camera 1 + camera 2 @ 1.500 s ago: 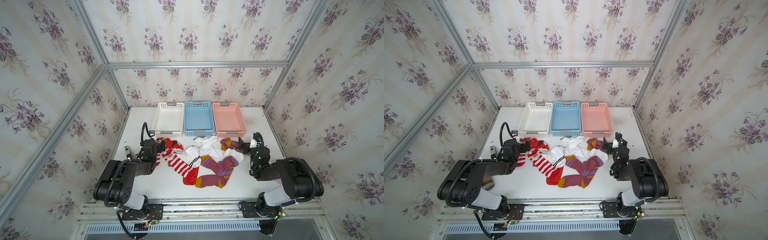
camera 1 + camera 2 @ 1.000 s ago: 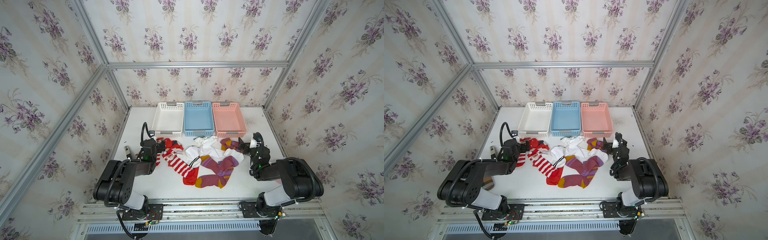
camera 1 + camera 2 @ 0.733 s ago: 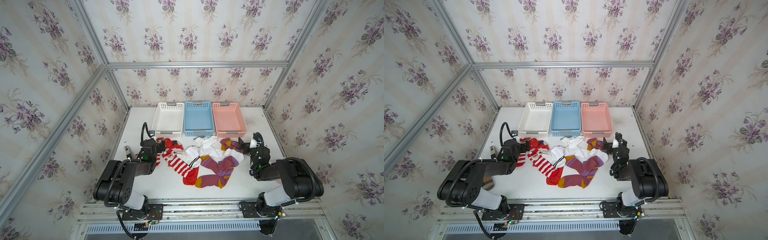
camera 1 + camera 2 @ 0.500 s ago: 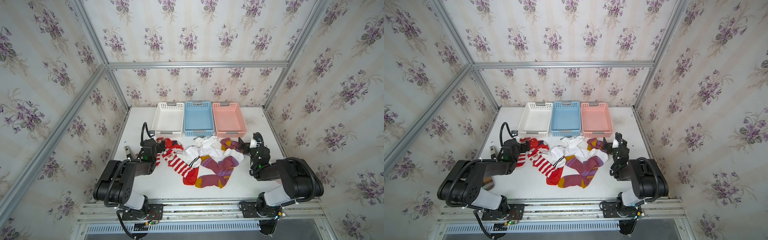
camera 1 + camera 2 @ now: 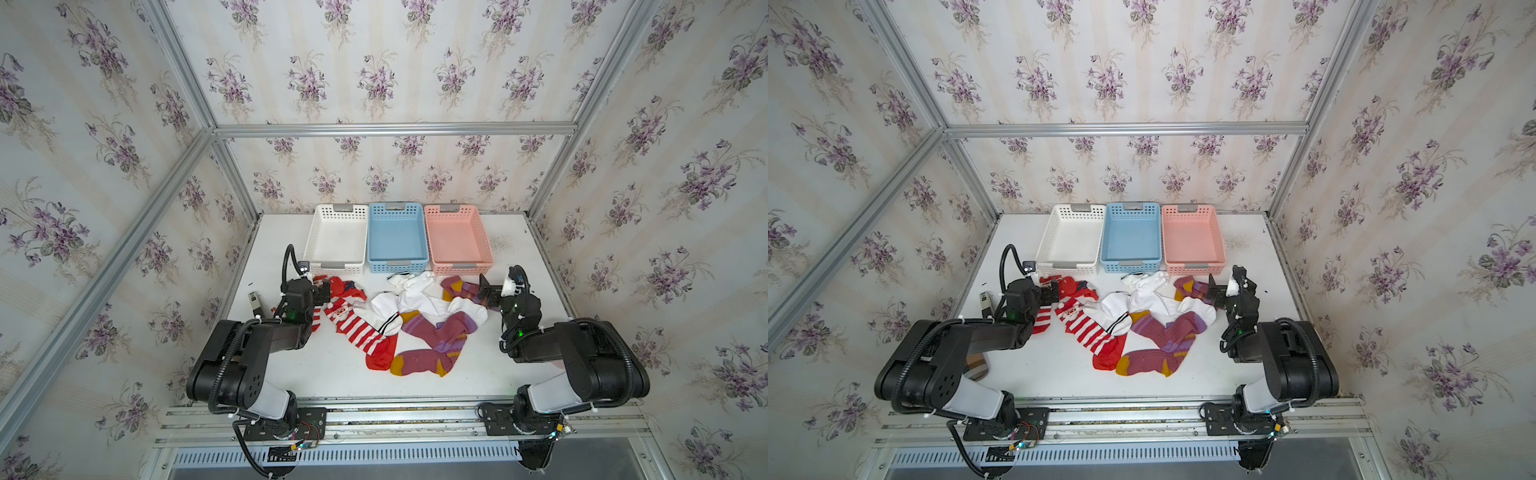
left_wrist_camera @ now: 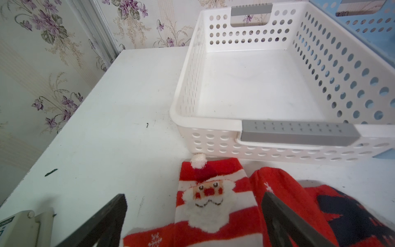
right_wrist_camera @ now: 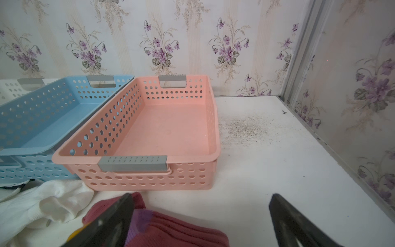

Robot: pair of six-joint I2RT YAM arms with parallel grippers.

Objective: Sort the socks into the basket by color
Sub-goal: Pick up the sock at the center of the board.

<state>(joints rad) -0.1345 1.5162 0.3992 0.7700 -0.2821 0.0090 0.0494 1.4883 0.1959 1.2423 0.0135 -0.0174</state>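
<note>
We find the left fingers spread wide and gripping nothing. Between them lies a red-and-white Santa sock. Its length runs straight ahead from the gap toward the white basket, and its pompom end sits just beside the basket's near wall. A plain red sock lies alongside, passing under one finger; whether either finger touches cloth, we cannot tell. The right fingers are just as wide apart and also empty. A maroon sock lies beneath one of them and reaches partway into the gap; the rest of the gap shows bare desk. The pink basket stands close ahead. In a top view this maroon sock runs sideways in front of the pink basket, from the right fingers toward the white socks heaped mid-desk. We judge the left arm nearer the red pieces and the right arm nearer the maroon one. All three baskets, the blue basket included, hold nothing.
</note>
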